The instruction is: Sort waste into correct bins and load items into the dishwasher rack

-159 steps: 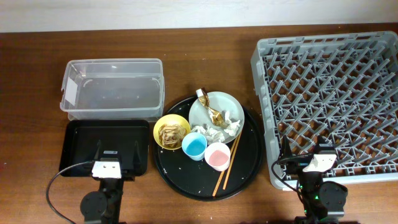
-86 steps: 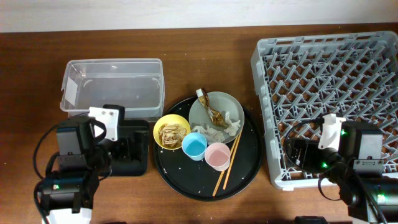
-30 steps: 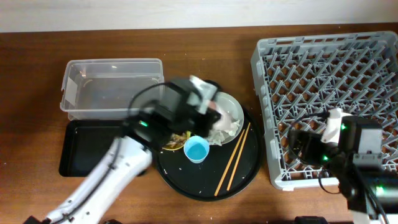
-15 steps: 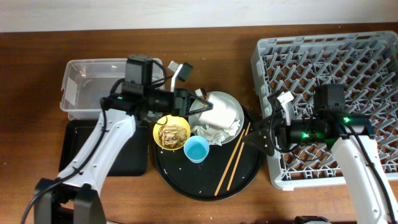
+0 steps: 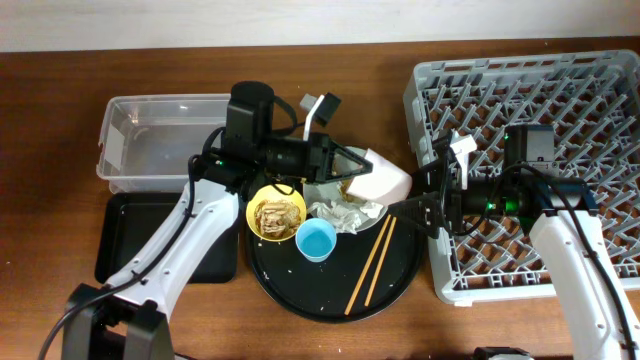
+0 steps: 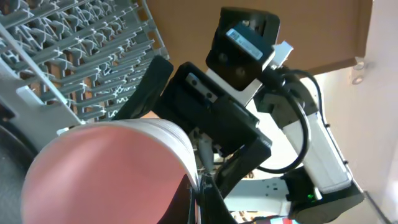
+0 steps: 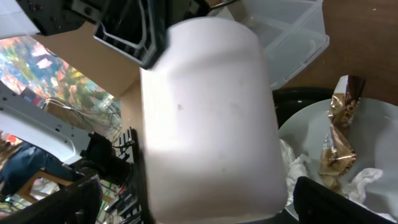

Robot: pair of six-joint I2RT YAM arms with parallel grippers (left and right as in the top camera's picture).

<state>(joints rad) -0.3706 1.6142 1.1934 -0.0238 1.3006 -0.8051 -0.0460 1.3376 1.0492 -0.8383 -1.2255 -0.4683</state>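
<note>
Rack (image 5: 520, 66) first: one, light grey and latticed with pegs, filling the right end of the desk (image 5: 60, 110). One round black tray (image 5: 300, 285) sits mid-desk. Left of it are two bins, one clear box (image 5: 150, 150) at the back and one shallow black tray (image 5: 130, 240) just in front of it.

One pale plate (image 7: 373, 124) rests on the far part of the round tray, partly hidden from above. One yellow bowl (image 5: 252, 214) sits at the tray's left edge, with one blue cup (image 5: 315, 239) upright just beside it.

One pink cup (image 5: 383, 179) is up in the air over the plate's right side, lying on its side between the two arms. The left fingers (image 5: 342, 158) pinch it at the rim. Its base faces the right fingers (image 7: 339, 202), which are spread wide on either side of it. Whether they touch it, I cannot tell.

Two chopsticks (image 5: 370, 262) lie side by side, slanted, on the tray right of the blue cup. One gold-brown wrapper (image 7: 339, 146) lies on the plate. White tissues (image 5: 345, 211) sit crumpled in a clump at the plate's near edge, too bunched to count. Brownish scraps (image 5: 275, 213) fill the bowl.

Desk wood is dark brown with a soft sheen. A pale wall runs along its far edge.
</note>
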